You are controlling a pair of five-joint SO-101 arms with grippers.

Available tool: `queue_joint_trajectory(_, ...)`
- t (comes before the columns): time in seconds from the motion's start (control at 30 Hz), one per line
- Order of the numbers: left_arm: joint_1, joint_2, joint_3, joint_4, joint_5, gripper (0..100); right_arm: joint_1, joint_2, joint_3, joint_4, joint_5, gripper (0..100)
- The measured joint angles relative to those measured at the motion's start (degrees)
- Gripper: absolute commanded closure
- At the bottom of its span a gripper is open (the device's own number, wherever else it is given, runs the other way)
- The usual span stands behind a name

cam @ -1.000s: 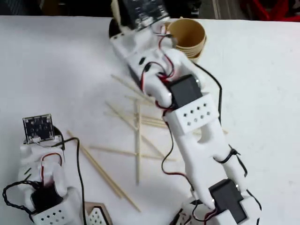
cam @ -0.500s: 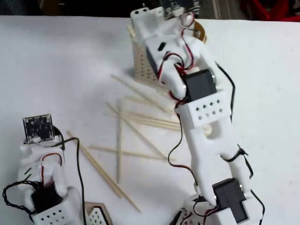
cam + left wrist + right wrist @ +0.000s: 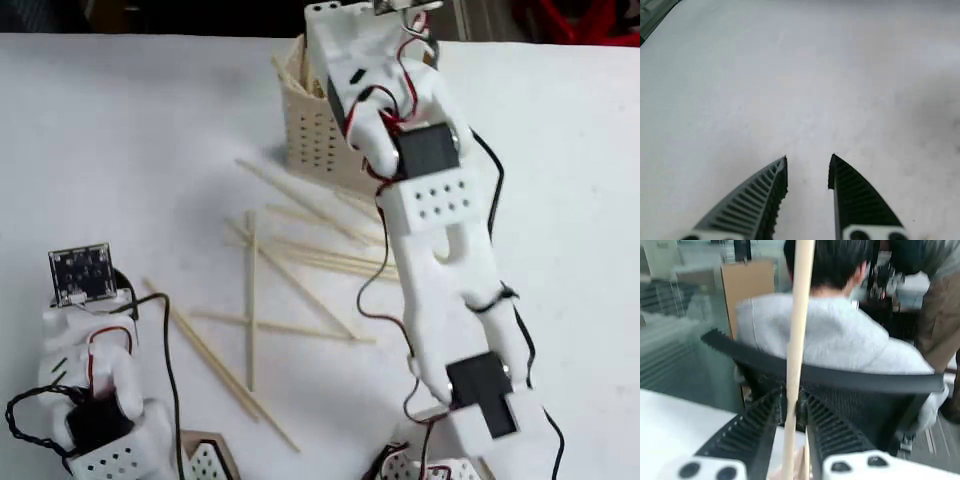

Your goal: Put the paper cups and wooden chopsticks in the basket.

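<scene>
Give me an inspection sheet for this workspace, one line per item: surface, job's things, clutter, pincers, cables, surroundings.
Surface: white table.
Job's things: basket near the far edge; loose chopsticks scattered before it.
Clutter: nothing seen.
Pincers: right pincer shut on one chopstick; left pincer open above bare table.
Cables: red and black wires along the right arm.
Surroundings: black chair and cardboard box beyond the table.

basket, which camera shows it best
High view: the basket shows its perforated wall and rim, the right arm covering part. The right wrist view faces the room past its held chopstick; the left wrist view faces table.
</scene>
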Motion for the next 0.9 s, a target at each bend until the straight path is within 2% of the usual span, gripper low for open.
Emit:
queue_joint_trajectory(0.23,0.0,0.0,0.0,0.0,0.0,85,0.1,6.8,0.1,0.0,-0.1,87.3)
queue_joint_trajectory(0.47,0.0,0.0,0.0,0.0,0.0,85,0.1,7.2,-0.2,1.9,-0.1,87.2)
queue_joint_trajectory(0.6,0.0,0.0,0.0,0.0,0.0,85,0.1,5.7,-1.1,9.1,-0.1,88.6)
queue_joint_trajectory(0.73,0.0,0.0,0.0,0.0,0.0,85,0.0,0.6,-1.2,20.8,-0.1,98.0)
queue_joint_trajectory(0.9,0.0,0.0,0.1,0.0,0.0,85,0.0,-3.3,-1.4,36.3,-0.1,98.0)
